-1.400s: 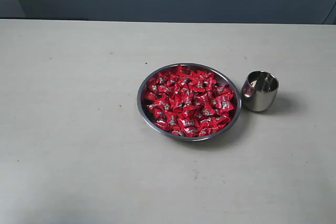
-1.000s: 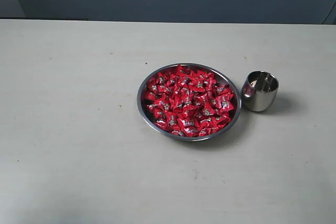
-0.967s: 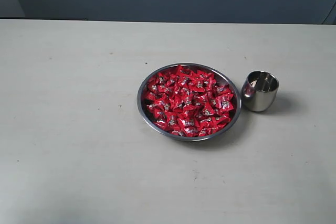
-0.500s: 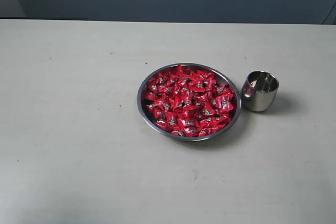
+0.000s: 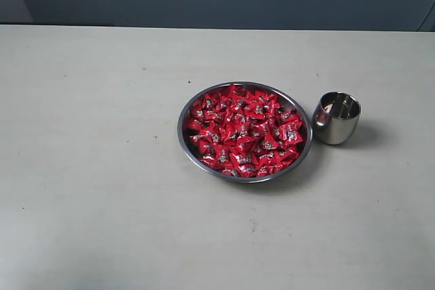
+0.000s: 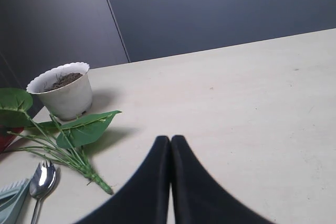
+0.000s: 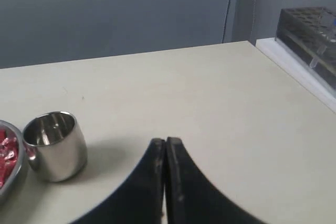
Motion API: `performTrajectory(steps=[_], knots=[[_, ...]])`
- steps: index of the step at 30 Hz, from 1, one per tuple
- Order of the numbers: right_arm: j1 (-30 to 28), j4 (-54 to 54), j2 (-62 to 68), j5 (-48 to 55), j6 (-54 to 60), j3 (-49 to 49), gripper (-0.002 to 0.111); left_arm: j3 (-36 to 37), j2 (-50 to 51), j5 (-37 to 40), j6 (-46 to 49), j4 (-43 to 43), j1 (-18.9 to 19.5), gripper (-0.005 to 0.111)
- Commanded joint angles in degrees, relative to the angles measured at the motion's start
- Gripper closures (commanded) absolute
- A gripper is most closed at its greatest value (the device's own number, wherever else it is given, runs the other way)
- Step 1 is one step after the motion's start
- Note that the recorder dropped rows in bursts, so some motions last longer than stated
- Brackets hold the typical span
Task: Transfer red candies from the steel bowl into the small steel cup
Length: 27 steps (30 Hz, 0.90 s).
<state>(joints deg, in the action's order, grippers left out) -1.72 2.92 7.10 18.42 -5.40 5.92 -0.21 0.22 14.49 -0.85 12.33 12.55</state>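
The wide steel bowl [image 5: 183, 142] sits mid-table, heaped with red candies [image 5: 243, 130]. Just to its right stands the small steel cup [image 5: 336, 119], upright and close against the bowl's rim. The exterior view shows neither arm. In the right wrist view my right gripper [image 7: 166, 141] is shut with nothing in it, hovering over bare table beside the cup [image 7: 54, 145]; the bowl's edge [image 7: 16, 169] with some red candies [image 7: 6, 153] shows at the frame's side. My left gripper [image 6: 170, 139] is shut and holds nothing, far from bowl and cup.
By the left gripper are a white pot of soil [image 6: 63, 90], a leafy green sprig [image 6: 79, 135] and a spoon [image 6: 42, 179]. A dark rack [image 7: 310, 32] stands past the table's edge near the right gripper. A dark wall backs the table.
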Motion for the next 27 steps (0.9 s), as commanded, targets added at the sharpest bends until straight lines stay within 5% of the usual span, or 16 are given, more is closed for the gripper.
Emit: performTrajectory(steps=[1, 15, 27], knots=[[0.05, 0.64, 5.84, -0.59, 0.28, 5.61, 0.108, 0.21, -0.22, -0.64, -0.21, 0.01, -0.16, 0.106], [0.05, 0.64, 23.71, -0.59, 0.28, 20.77, 0.108, 0.21, -0.22, -0.64, -0.21, 0.01, -0.16, 0.106], [0.19, -0.02, 25.10, -1.37, 0.28, 21.84, 0.108, 0.21, -0.22, -0.64, -0.21, 0.01, -0.16, 0.106]])
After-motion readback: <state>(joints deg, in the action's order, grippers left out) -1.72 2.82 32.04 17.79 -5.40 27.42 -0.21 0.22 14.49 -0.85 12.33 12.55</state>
